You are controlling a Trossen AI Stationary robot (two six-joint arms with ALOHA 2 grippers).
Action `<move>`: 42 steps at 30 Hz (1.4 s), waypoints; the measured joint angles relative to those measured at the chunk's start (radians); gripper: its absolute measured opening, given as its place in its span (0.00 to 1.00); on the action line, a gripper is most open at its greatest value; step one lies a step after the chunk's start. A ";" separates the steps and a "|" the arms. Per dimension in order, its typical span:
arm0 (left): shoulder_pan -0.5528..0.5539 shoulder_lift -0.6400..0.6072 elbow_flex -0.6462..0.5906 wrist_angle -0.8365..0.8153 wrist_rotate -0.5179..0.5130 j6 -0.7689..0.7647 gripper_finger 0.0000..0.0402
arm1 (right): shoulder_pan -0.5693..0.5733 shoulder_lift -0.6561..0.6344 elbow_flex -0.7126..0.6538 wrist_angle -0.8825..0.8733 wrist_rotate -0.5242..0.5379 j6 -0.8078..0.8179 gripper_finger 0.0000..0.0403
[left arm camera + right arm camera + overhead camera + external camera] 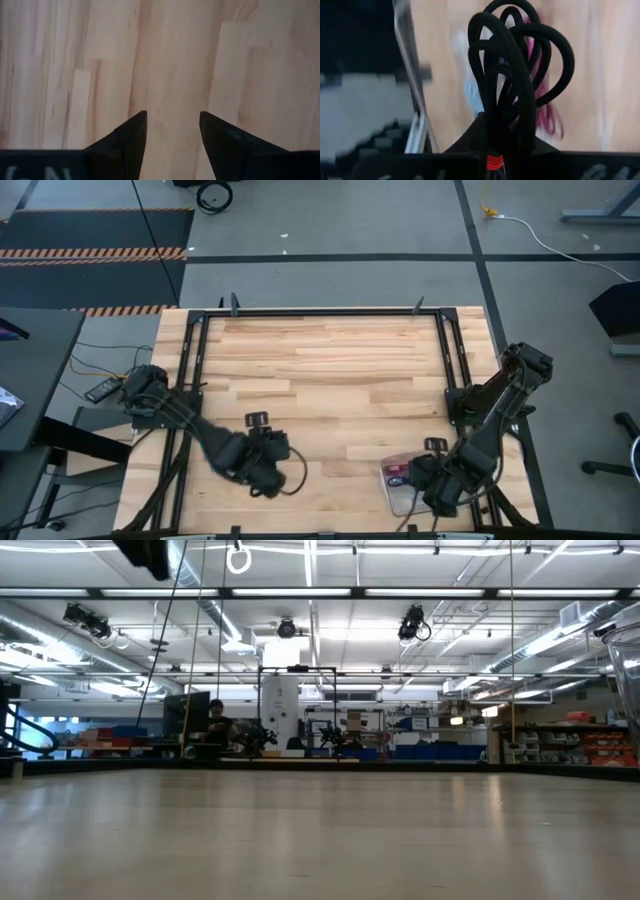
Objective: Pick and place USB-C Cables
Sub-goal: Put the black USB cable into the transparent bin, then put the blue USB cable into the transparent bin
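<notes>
No readable text, label, brand or number anywhere; only blurred pale marks on both wrists' dark housings [35,172], illegible.

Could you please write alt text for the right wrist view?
The right gripper is shut on a coiled black-and-red cable, its loops rising from the fingers. Behind it lie the wooden table and blurred pink and pale blue cables.
</notes>
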 joint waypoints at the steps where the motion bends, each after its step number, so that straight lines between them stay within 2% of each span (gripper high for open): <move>1: -0.019 0.000 0.000 -0.008 -0.009 -0.024 0.47 | 0.010 0.003 0.000 -0.014 -0.015 0.002 0.07; 6: -0.114 0.000 0.000 -0.007 -0.083 -0.134 0.47 | 0.055 0.017 -0.039 0.011 -0.052 0.029 0.11; 13: -0.196 0.000 0.000 0.039 -0.185 -0.239 0.47 | 0.074 0.018 -0.066 0.112 0.071 0.034 0.44; 18: -0.225 0.004 0.000 0.080 -0.188 -0.285 0.47 | 0.074 0.019 -0.066 0.193 0.108 0.058 0.58; 24: -0.284 0.027 0.000 0.062 -0.187 -0.322 0.47 | 0.074 0.020 -0.066 0.219 0.163 0.171 0.60; 29: -0.323 0.050 0.000 -0.023 -0.187 -0.415 0.47 | 0.074 0.020 -0.066 0.234 0.276 0.167 0.59; 33: -0.354 0.066 0.000 -0.111 -0.154 -0.524 0.47 | 0.047 0.020 -0.066 0.274 0.384 0.078 0.59; 38: -0.393 0.079 0.000 -0.227 0.015 -0.685 0.47 | -0.002 0.020 -0.066 0.414 0.480 -0.091 0.59; 40: -0.410 0.078 0.000 -0.244 0.069 -0.677 0.47 | -0.020 0.020 -0.066 0.497 0.501 -0.192 0.59; 42: -0.434 0.078 0.000 -0.243 0.110 -0.582 0.47 | -0.039 0.020 -0.066 0.586 0.507 -0.307 0.59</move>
